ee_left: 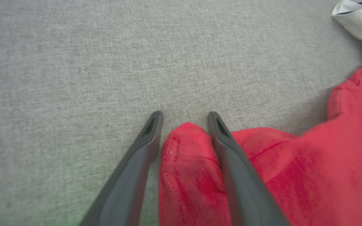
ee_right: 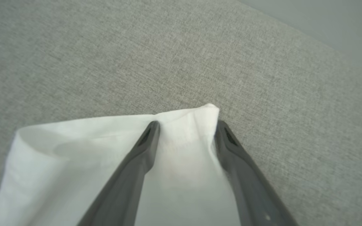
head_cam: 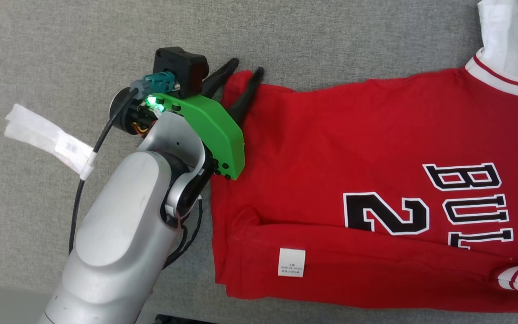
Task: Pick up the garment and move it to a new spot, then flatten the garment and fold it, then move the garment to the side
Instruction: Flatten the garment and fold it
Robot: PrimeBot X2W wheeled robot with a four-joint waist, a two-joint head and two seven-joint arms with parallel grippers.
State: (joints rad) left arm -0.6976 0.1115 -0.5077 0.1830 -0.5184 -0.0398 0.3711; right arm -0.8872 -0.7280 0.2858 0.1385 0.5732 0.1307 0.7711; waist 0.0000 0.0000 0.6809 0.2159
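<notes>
Right of the white paper strip (head_cam: 43, 137), the left gripper (head_cam: 247, 66), half-open, straddles a hem corner (ee_left: 185, 138) of the red white-sleeved jersey garment (head_cam: 353, 148) on grey cloth (head_cam: 61, 45). Farther right, the right gripper (ee_right: 188, 124) gapes around its sleeve edge (ee_right: 200, 113). Neither pinches yet, and shallow bites may slip.

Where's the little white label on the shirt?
In the head view, the label sits low on the shirt, below and left of the black 2.
</notes>
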